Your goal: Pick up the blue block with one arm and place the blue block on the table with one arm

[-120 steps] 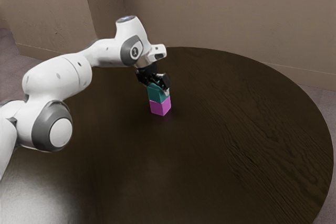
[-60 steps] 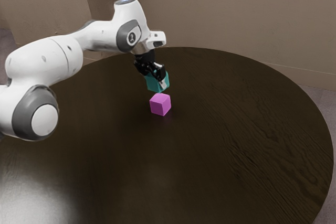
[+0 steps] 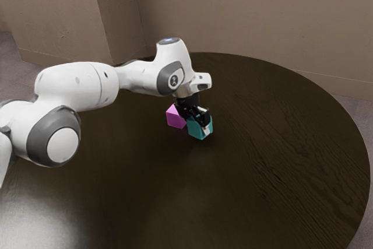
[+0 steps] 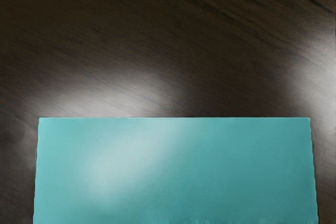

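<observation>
So there's one blue block [image 3: 195, 130] right down at the worktop [image 3: 262, 173], can't tell if it's touching, with the one claw [image 3: 201, 124] clamped on it, fingers parted just enough to fit it, and one pink block [image 3: 174, 117] near it toward the exterior view's left.

The round, dark table [image 3: 274, 161] carries a magenta block [image 3: 174, 117].

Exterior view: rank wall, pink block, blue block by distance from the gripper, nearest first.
1. Blue block, held in the gripper.
2. Pink block, just off the blue one toward the exterior view's left.
3. Wall, beyond the table.
</observation>
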{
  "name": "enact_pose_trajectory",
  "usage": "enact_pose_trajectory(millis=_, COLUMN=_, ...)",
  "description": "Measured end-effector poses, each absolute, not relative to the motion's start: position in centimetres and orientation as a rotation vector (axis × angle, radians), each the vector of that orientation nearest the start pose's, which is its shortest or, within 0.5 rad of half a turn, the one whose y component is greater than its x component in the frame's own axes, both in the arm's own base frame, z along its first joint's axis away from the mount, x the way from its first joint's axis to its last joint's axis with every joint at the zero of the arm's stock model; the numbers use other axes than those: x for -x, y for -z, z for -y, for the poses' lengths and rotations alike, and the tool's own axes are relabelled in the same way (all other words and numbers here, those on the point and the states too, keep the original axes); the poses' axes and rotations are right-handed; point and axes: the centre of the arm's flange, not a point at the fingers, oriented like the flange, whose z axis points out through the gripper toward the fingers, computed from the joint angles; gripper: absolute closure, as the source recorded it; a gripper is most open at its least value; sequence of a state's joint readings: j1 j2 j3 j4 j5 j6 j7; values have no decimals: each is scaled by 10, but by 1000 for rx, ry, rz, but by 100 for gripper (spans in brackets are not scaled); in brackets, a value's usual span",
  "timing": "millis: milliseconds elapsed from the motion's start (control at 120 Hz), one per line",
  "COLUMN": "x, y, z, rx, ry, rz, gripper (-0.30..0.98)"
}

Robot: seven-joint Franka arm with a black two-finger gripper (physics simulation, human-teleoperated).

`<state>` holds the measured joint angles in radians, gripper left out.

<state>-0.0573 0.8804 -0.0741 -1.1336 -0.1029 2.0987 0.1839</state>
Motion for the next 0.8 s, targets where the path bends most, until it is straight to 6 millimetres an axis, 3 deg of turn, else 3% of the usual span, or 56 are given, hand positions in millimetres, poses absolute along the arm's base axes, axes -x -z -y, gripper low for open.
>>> enact_pose_trajectory(millis=233, x=-773, y=-281, z=92, rx=3296, ry=220, rz=-374, gripper=13)
enact_pose_trajectory(millis=317, x=-772, y=-301, z=92, rx=3292, ry=262, rz=-380, gripper=9)
enact_pose_trajectory(millis=367, x=-759, y=-334, z=92, rx=3284, ry=287, rz=-390, gripper=7)
enact_pose_trajectory(millis=425, x=-724, y=-407, z=92, rx=3264, ry=349, rz=-411, gripper=5)
enact_pose_trajectory(millis=525, x=-627, y=-590, z=83, rx=3165, ry=537, rz=-457, gripper=3)
enact_pose_trajectory(millis=567, x=-590, y=-635, z=78, rx=3119, ry=556, rz=-462, gripper=3)
enact_pose_trajectory(millis=600, x=-569, y=-651, z=73, rx=3097, ry=538, rz=-467, gripper=2)
enact_pose_trajectory(millis=642, x=-556, y=-657, z=64, rx=3085, ry=495, rz=-458, gripper=2)
enact_pose_trajectory(millis=750, x=-547, y=-653, z=3, rx=3085, ry=379, rz=-306, gripper=1)
enact_pose_trajectory(millis=800, x=-545, y=-650, z=-15, rx=3090, ry=335, rz=-254, gripper=1)
